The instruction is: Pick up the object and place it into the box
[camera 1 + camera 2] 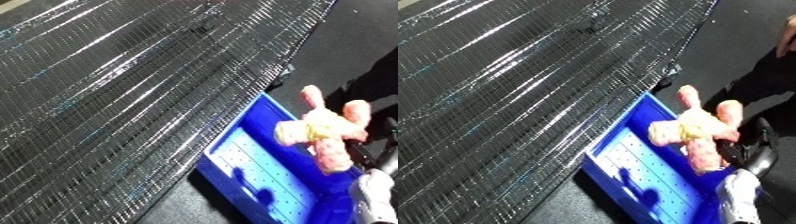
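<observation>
No brand, label or writing can be read on anything here. A pink, soft, limbed plush toy with a pale yellow patch (pixel 322 131) is held in the air above the blue plastic bin with a dotted floor (pixel 258 170), over its right-hand half. The toy's long axis runs roughly from the upper left down to the lower right, with two stubby limbs pointing up and one hanging down toward the bin floor. The robot's black right hand (pixel 746 150) is just beside the toy's lower limb; its fingers grasp it. The bin sits at the right edge of a dark wire-mesh bench (pixel 115 100).
</observation>
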You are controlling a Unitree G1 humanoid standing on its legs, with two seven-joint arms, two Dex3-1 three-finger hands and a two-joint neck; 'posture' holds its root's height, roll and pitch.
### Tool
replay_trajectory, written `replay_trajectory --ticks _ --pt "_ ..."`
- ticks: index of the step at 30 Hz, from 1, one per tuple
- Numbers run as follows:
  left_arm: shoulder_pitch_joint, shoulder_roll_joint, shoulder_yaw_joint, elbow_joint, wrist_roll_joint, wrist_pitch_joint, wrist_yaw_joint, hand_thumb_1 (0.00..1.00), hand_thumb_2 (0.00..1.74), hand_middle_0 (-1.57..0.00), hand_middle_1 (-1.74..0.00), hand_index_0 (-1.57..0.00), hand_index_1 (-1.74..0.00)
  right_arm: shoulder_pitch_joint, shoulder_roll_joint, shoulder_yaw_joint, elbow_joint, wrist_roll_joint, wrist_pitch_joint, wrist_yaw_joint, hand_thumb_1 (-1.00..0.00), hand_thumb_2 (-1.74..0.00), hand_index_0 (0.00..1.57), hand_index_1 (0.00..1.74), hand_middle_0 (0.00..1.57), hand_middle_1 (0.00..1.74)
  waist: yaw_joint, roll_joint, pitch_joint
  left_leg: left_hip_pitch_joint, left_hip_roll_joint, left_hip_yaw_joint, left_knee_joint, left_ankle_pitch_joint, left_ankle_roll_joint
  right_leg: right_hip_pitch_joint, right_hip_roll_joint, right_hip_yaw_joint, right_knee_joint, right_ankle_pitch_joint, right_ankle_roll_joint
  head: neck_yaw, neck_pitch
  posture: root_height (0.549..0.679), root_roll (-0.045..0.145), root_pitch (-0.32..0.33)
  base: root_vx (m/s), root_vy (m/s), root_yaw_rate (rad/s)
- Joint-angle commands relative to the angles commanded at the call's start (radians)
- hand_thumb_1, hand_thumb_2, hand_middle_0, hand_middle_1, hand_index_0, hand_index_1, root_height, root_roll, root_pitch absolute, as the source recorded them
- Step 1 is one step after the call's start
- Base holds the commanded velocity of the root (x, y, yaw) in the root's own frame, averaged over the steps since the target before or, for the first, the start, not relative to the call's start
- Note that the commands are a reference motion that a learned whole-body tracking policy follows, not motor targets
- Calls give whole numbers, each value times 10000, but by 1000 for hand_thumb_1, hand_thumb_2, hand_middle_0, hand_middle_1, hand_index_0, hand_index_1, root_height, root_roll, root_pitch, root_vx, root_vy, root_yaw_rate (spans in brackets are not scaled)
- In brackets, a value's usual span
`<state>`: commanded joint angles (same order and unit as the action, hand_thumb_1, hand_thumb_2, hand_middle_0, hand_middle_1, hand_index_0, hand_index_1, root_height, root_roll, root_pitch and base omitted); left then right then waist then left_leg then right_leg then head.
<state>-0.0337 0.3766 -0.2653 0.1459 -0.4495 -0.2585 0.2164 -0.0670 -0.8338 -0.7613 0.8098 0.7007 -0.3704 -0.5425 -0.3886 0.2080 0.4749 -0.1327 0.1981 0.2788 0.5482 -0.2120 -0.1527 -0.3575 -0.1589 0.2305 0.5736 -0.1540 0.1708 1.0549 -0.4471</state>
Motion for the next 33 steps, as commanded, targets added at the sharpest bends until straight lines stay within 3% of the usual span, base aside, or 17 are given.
replay_trajectory --ticks 8,17,20,24,33 --pt "27 20 63 -59 39 18 11 1000 1740 -1570 -1740 -1570 -1740 101 -128 -43 339 75 33 102 0 0 0 0 0 0 82 21 -30 -8 21 -9 -72 81 -13 10 -8 -41 -39 -30 16 45 -210 646 99 -84 8 -17 13" --pt "142 -14 271 -153 40 94 10 1000 1740 -1570 -1740 -1570 -1740 422 209 158 -195 -7 -147 493 0 0 0 0 0 0 211 -84 -49 -44 80 -64 -115 161 -26 -5 3 -86 -39 -68 25 -279 -418 644 99 -87 6 -19 10" --pt "191 -66 365 -142 21 120 56 1000 1740 -1570 -1740 -1570 -1740 450 522 451 -1043 -478 -433 617 0 0 0 0 0 0 233 -152 -61 -55 102 -78 -103 183 -22 -30 19 -88 -3 -84 33 -745 -519 644 98 -88 2 -14 -4" --pt "244 -153 516 -137 -7 164 120 1000 1740 -1570 -1740 -1570 -1740 418 1325 939 -3101 -1191 -728 643 0 0 0 0 0 0 218 -282 -51 -83 123 -103 -41 172 -1 -69 33 -103 90 -128 39 -1067 -592 643 98 -90 -4 -10 20" --pt "532 -189 835 -145 20 409 167 1000 1740 -1570 -1740 -1570 -1740 562 2305 1820 -6837 -2554 -270 761 0 0 0 0 0 0 523 -551 -41 -200 155 -285 84 172 54 -81 54 -194 262 -148 46 -1830 -693 641 93 -97 -14 -12 60"
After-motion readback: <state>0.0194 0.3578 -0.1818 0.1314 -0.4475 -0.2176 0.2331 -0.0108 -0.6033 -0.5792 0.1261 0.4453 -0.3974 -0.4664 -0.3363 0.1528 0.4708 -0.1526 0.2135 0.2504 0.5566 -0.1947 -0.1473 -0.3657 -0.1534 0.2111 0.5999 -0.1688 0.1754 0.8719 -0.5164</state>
